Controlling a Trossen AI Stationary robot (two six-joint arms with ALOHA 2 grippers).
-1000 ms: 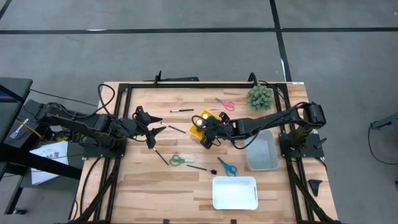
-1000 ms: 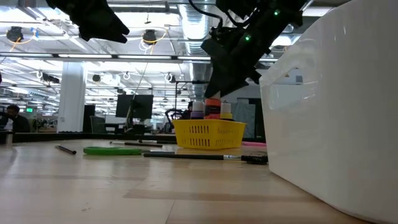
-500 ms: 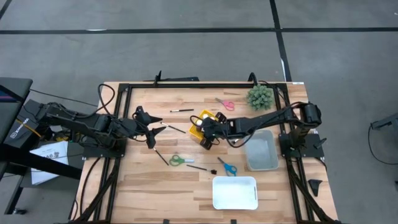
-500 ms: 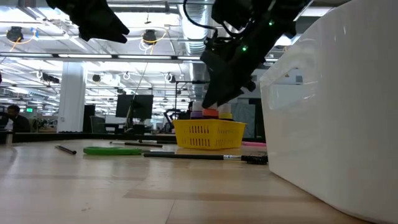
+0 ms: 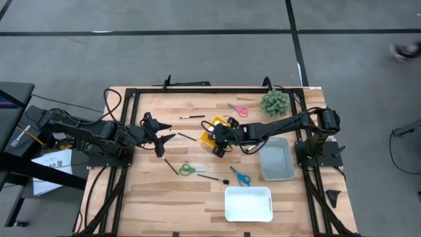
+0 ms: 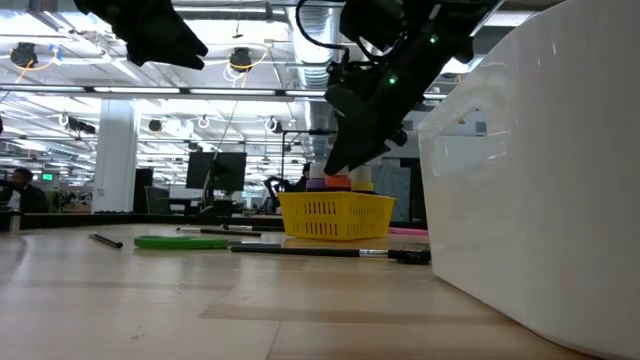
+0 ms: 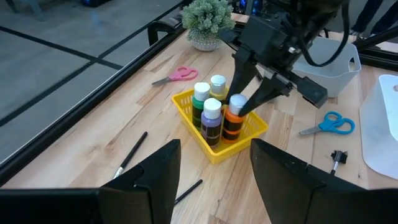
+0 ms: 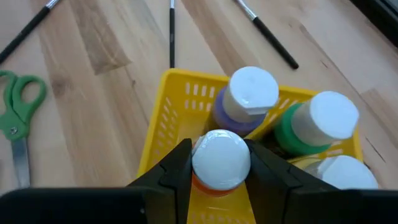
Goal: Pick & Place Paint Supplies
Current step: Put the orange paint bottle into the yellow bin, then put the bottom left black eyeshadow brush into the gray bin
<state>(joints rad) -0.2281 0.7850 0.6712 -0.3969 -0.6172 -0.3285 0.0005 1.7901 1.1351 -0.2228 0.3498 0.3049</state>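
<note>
A yellow basket point(image 5: 214, 133) stands mid-table and holds several white-capped paint bottles upright: purple point(image 7: 211, 121), green point(image 7: 200, 102), yellow point(image 7: 217, 84) and orange point(image 7: 233, 121). My right gripper point(image 8: 221, 168) is over the basket, shut on the orange bottle. My left gripper point(image 7: 214, 171) hovers open and empty over the table's left part point(image 5: 161, 131), facing the basket. Thin dark brushes lie flat on the wood: one point(image 5: 170, 164) below the left gripper, one point(image 5: 186, 136) between gripper and basket, one point(image 5: 192, 116) farther back, one point(image 5: 212, 178) nearer. My right gripper pinches the orange bottle's white cap point(image 8: 221, 158) between its two fingers point(image 8: 177, 168), one on each side. The fingers come slanting down from above and from the table's right. The bottle stands upright inside the yellow basket among the other bottles; its foot is hidden by the basket wall.
Green scissors point(image 5: 191, 170), blue scissors point(image 5: 240, 176) and pink scissors point(image 5: 238, 110) lie around the basket. A spiky green plant point(image 5: 274, 102) stands at the far right. A grey bin point(image 5: 276, 161) and a white bin point(image 5: 248, 204) sit on the near right.
My right gripper has come down toward the yellow basket and shifted slightly toward the table's left, mostly in the first half second. The orange bottle has sunk with it, deeper among the other bottles.
</note>
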